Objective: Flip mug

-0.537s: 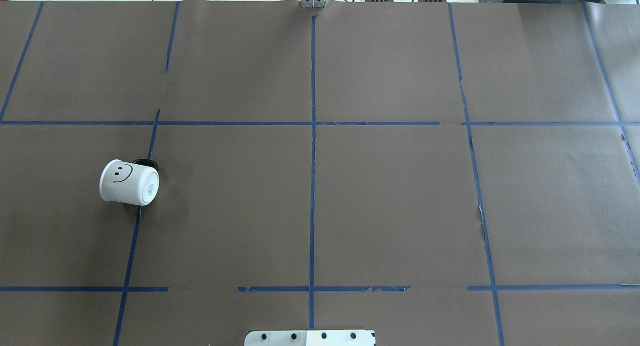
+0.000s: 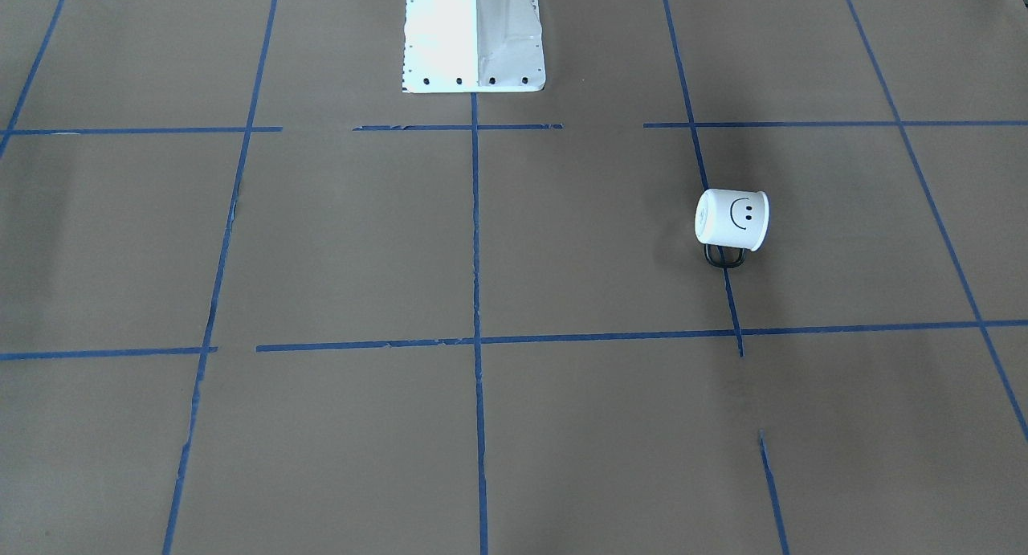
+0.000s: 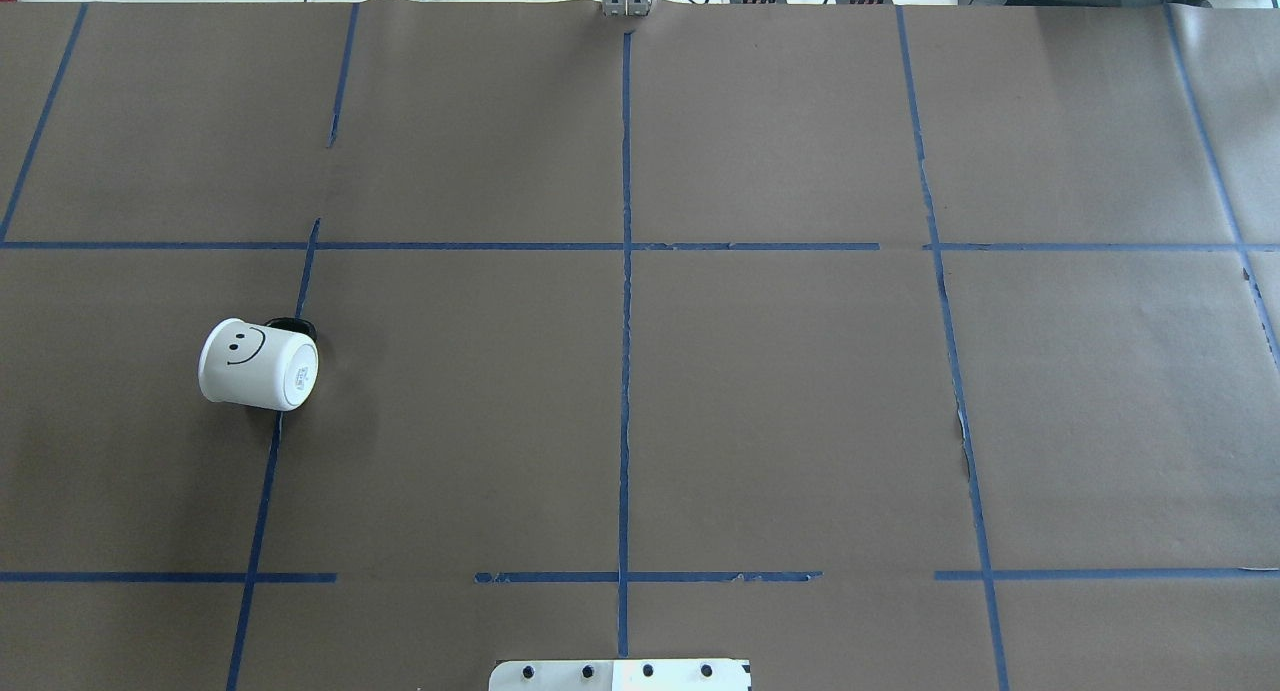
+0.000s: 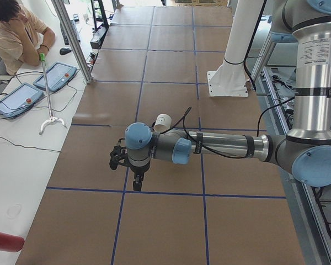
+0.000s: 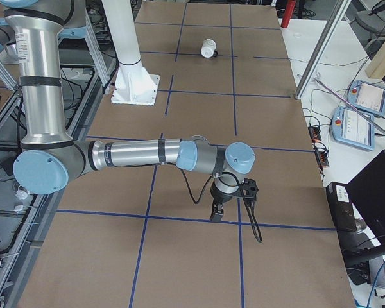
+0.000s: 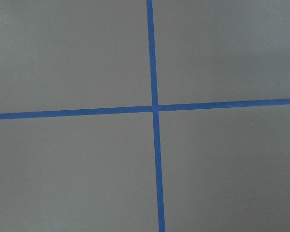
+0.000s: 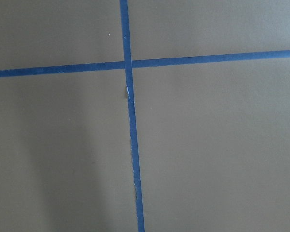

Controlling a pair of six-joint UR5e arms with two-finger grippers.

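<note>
Both end effectors, left gripper (image 4: 137,179) and right gripper (image 5: 216,210), show only in side views, so I cannot tell opening, but both are empty; mug (image 3: 258,364) lies sideways at left, handle (image 3: 292,324) far, so I'd grasp its body clear of that loop.

The mug (image 3: 258,364) lies on its side left of the worktop's (image 3: 780,401) middle, bare paper all round it (handle toward the operators' edge); the white mount plate (image 3: 620,674) sits mid robot-side edge.
</note>
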